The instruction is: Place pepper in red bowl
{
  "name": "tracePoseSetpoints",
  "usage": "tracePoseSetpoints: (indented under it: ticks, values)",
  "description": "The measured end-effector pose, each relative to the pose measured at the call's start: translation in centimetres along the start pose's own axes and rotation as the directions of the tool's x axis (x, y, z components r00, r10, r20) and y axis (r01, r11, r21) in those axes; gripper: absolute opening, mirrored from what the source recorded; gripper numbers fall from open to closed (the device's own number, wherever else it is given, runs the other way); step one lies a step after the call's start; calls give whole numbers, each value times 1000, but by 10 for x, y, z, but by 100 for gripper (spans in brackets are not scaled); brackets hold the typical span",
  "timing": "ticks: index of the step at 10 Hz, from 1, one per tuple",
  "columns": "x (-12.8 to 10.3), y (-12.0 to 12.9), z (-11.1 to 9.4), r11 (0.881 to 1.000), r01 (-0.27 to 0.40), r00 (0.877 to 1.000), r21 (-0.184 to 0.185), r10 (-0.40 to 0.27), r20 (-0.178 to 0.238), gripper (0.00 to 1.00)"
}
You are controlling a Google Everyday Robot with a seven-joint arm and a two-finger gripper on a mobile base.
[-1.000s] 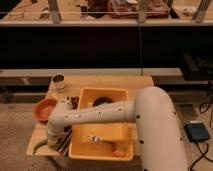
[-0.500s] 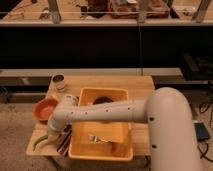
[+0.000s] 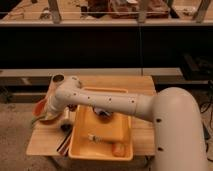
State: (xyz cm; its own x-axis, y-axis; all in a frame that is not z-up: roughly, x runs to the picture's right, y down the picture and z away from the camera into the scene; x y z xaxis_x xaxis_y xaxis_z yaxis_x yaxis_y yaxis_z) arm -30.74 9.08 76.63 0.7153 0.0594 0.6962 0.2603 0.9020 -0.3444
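My gripper [image 3: 46,117] is at the table's left side, at the front edge of the red bowl [image 3: 39,106]. It is shut on the pepper [image 3: 36,120], a slender green curved piece that sticks out to the lower left of the gripper, just over the bowl's near rim. The red bowl is shallow and orange-red. My white arm covers most of its right half. I cannot tell whether the pepper touches the bowl.
A large yellow tub [image 3: 82,145] stands in the middle of the wooden table [image 3: 142,132], with a dark bowl [image 3: 105,116] and an orange piece [image 3: 118,148] inside. A small cup [image 3: 58,79] stands at the back left. Dark items [image 3: 65,131] lie by the tub's left side.
The gripper has risen with the pepper from low beside the table's front left corner and moved back to the red bowl's near rim. The arm has swung with it.
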Motion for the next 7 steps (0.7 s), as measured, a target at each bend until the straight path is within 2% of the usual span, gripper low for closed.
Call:
tracePoseSetpoints:
  ticks: [2, 4, 5, 7]
  values:
    - [1, -42, 9, 999, 43, 999, 30, -44, 30, 10]
    - [-7, -71, 21, 996, 77, 997, 37, -78, 28, 26]
    - [-16, -84, 32, 995, 98, 995, 32, -98, 9, 37]
    - [-13, -92, 49, 995, 99, 995, 13, -99, -25, 58]
